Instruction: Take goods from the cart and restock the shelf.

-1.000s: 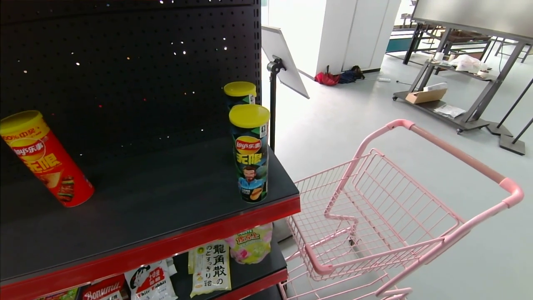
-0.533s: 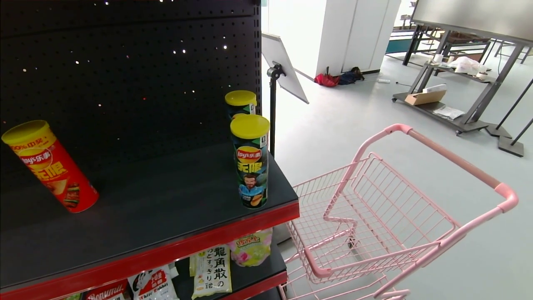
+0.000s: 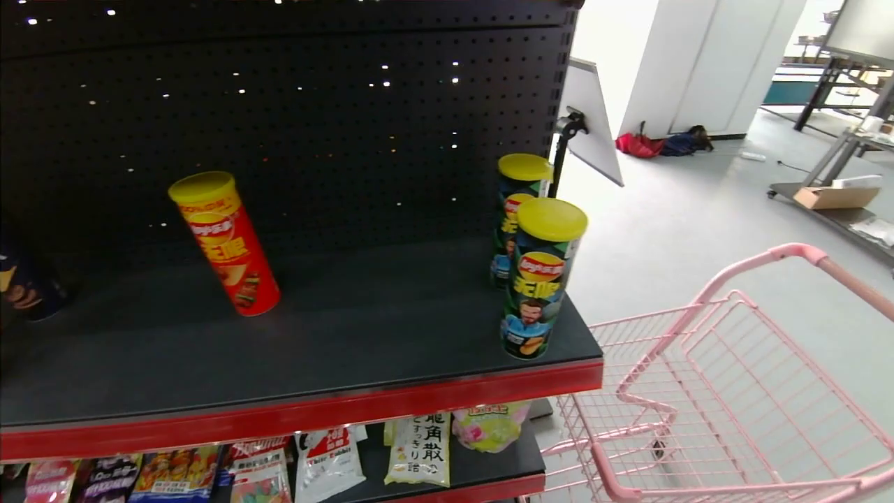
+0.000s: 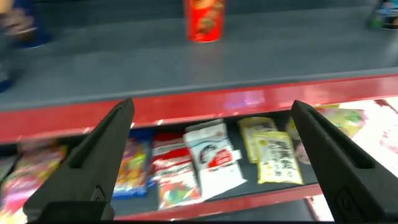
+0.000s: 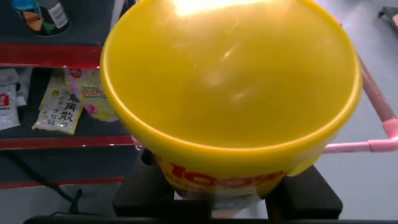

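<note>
Right gripper [image 5: 217, 196]: closed around the upper body of a can [image 5: 230, 74], held upright. We see only dark finger parts on either side of the can, whose yellow lid faces the wrist camera. Below and beside it lies the pink rim of the cart [image 5: 380, 127].

Left gripper [image 4: 211, 106]: jaws spread wide, nothing between them. It is level with the red front edge of the shelf [image 4: 186, 109] and not touching it.

Open room: the shelf [image 3: 391, 328] has a broad bare stretch between the red can [image 3: 225, 244] and the two green cans. The red can stands left of centre, near the pegboard [image 3: 314, 126]. The front green can [image 3: 541, 279] stands at the right front corner, close to the edge. The rear green can [image 3: 517, 202] is just behind it, and we cannot tell whether they touch.

Obstacles: a dark blue can sits at the far left. Snack bags [image 3: 419, 447] fill the tier below. The cart [image 3: 800, 249] stands just right of the shelf end. A white board [image 3: 594, 119] on a stand rises behind that end.
</note>
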### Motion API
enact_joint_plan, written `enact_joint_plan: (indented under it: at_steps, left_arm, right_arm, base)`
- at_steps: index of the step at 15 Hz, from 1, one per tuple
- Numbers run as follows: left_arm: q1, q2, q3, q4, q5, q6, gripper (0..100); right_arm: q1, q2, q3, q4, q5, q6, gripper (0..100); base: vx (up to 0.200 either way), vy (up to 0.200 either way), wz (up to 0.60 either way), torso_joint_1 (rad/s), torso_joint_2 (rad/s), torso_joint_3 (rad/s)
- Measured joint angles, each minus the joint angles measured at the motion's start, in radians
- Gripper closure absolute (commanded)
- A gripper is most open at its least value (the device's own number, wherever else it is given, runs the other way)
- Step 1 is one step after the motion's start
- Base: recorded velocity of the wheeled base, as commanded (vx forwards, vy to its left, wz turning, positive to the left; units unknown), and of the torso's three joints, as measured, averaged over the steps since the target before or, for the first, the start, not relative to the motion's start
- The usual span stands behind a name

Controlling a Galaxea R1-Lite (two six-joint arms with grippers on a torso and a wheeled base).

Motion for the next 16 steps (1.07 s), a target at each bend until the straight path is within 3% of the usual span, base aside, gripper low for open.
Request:
enact_joint_plan:
  at_steps: [7,16]
  left_arm:
    - [0.001,0.000,0.000,0.000,0.000,0.001,0]
    - [0.000,0.000,0.000,0.000,0.000,0.004,0]
  right_arm:
    - [0.002,-0.070,0.047,-0.003,0.007,0.017,100]
    - [0.004,-0.288,0.155,-0.021,0.011,0.050,100]
  base:
    - [0.000,0.000,0.09,0.002,0.00,0.000]
    - [0.000,0.200,0.00,0.002,0.00,0.001]
